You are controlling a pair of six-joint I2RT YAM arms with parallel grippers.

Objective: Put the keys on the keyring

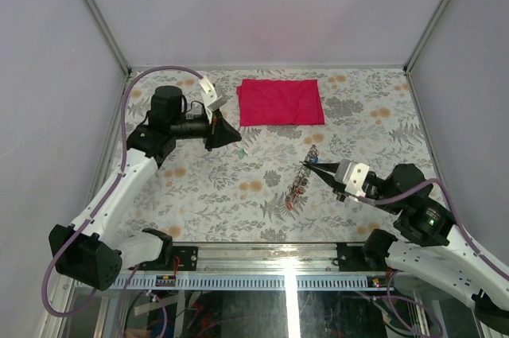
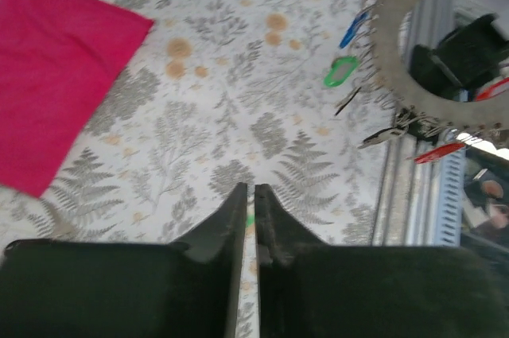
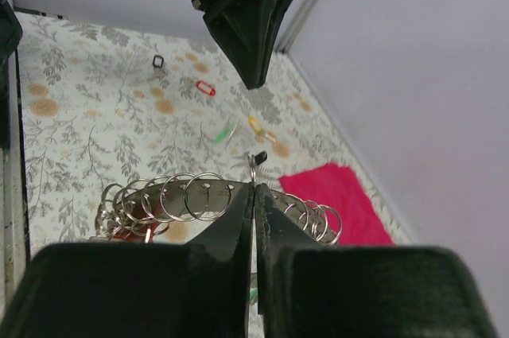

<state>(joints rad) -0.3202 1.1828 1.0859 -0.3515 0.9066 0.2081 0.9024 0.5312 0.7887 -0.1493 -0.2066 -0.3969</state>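
**Ring gripped on edge in the right hand, loose keys on the desk**

The keyring (image 2: 388,52) is held on edge above the desk (image 1: 207,187), right of centre in the overhead view. Its rim is clamped between the closed fingers of the right hand (image 3: 253,187). Small wire loops are strung along the rim. A blue key (image 2: 354,28) and a red key (image 2: 437,151) are seen at its edge, at the upper right of the left wrist view.

Loose keys are scattered on the desk, among them a black key (image 3: 158,61) and a yellow key (image 3: 254,124). A green key (image 1: 240,155) lies just below the tip of the left hand (image 1: 237,139).

That hand is seen at the upper left of the overhead view, beside the lower left corner of the red cloth (image 1: 281,102). Only a thin slit is seen between its fingers, and whether they are fully closed cannot be told.
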